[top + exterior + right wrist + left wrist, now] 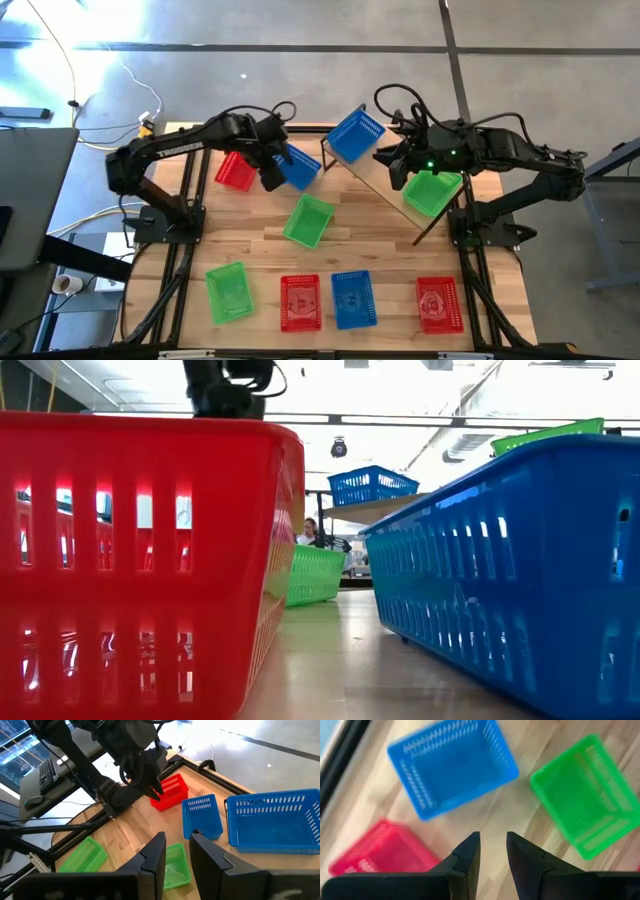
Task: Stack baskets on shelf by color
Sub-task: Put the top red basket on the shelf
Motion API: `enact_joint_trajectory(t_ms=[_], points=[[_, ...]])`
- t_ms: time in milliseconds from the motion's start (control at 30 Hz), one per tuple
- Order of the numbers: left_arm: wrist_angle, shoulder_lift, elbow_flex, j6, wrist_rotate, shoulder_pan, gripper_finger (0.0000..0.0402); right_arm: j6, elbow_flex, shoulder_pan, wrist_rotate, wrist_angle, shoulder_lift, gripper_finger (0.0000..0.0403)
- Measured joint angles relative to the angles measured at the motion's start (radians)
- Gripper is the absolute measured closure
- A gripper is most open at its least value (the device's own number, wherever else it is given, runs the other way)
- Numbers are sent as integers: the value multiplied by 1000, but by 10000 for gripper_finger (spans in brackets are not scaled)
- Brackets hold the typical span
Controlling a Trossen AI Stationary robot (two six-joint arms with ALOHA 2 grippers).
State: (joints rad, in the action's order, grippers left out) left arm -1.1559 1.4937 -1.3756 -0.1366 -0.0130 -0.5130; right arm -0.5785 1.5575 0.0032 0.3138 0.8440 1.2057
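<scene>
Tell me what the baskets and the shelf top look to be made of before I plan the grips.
The baskets, such as the blue basket under the left gripper, look like moulded plastic: uniform bright colour, slotted walls, a slight gloss. The near red basket lets light glow through, so it seems thin-walled. The shelf top looks like pale, matte wood on a thin black frame, probably metal.

Keyboard [47,769] & mouse [31,800] on desk beside table, white cable [120,75] on floor
</scene>
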Motion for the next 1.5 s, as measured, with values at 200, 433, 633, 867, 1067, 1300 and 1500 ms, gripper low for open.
enact_joint_trajectory(t_ms=[200,433,633,867,1067,1300,1500], points=[[-12,-97,149,88,-2,-16,316,2,0,0,0,2,0,329],[-28,-243,326,317,6,-17,316,3,0,0,0,6,0,329],[-27,-328,403,497,-36,-17,316,21,0,0,-1,6,0,329],[-27,-348,496,575,-48,-17,316,31,0,0,-1,6,0,329],[6,-347,547,567,-116,-17,316,37,0,0,10,6,0,329],[31,-347,548,599,-132,-17,316,37,0,0,13,6,0,329],[77,-327,548,616,-112,-17,296,37,0,0,16,6,0,329]])
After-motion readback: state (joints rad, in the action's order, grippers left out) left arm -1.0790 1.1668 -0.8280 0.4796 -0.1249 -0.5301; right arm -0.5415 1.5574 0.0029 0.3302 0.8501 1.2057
